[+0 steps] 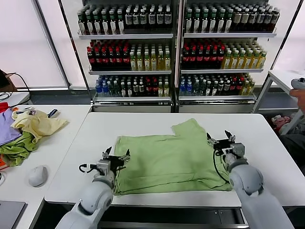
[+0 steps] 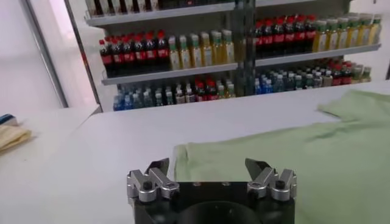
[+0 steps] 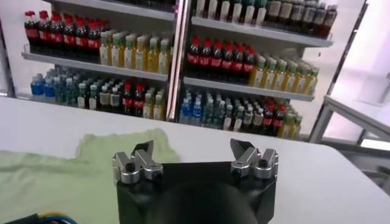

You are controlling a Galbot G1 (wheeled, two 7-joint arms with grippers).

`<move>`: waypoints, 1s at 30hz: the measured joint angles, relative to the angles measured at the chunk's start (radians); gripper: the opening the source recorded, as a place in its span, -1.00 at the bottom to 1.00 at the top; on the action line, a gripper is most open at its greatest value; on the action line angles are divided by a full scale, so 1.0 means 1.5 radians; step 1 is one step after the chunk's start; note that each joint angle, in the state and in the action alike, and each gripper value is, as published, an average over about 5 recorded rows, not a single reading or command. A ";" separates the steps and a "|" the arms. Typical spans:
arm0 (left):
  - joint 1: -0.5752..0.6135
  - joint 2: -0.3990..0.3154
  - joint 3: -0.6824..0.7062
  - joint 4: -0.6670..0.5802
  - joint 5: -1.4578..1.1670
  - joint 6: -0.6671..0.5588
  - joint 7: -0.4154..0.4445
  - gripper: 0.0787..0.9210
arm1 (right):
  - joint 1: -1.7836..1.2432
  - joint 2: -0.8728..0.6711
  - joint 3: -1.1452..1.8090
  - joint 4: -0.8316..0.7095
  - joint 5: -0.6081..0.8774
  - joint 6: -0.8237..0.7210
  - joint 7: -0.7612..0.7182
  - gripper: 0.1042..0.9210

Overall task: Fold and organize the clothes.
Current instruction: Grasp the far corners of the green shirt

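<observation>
A light sage-green shirt (image 1: 167,160) lies spread flat on the white table (image 1: 143,126), partly folded, with a sleeve sticking out at the far right corner; no collar or print shows. My left gripper (image 1: 116,155) is open over the shirt's left edge, and the cloth shows between its fingers in the left wrist view (image 2: 210,166). My right gripper (image 1: 220,140) is open at the shirt's right edge, near the sleeve. The right wrist view shows the sleeve (image 3: 119,146) just beside its gripper (image 3: 192,149). Neither holds cloth.
A side table at the left holds a pale yellow garment (image 1: 38,124), olive-green and purple garments (image 1: 14,143) and a white mouse (image 1: 37,175). Shelves of bottles (image 1: 176,47) stand behind the table. A person's arm shows at the far right (image 1: 298,90).
</observation>
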 measured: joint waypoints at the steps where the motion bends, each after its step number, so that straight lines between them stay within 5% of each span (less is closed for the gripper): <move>1: -0.016 -0.003 0.004 0.016 -0.001 0.000 -0.001 0.77 | 0.016 0.003 -0.007 -0.017 0.000 0.000 -0.001 0.76; 16: -0.170 -0.040 0.027 0.217 -0.026 0.005 0.000 0.77 | 0.198 0.075 -0.080 -0.263 -0.019 0.006 -0.035 0.76; 26: -0.184 -0.041 0.031 0.249 -0.056 0.017 0.009 0.76 | 0.249 0.120 -0.086 -0.371 -0.027 0.004 -0.067 0.74; 30: -0.182 -0.040 0.032 0.251 -0.065 0.017 0.012 0.57 | 0.261 0.134 -0.084 -0.404 -0.027 0.005 -0.078 0.54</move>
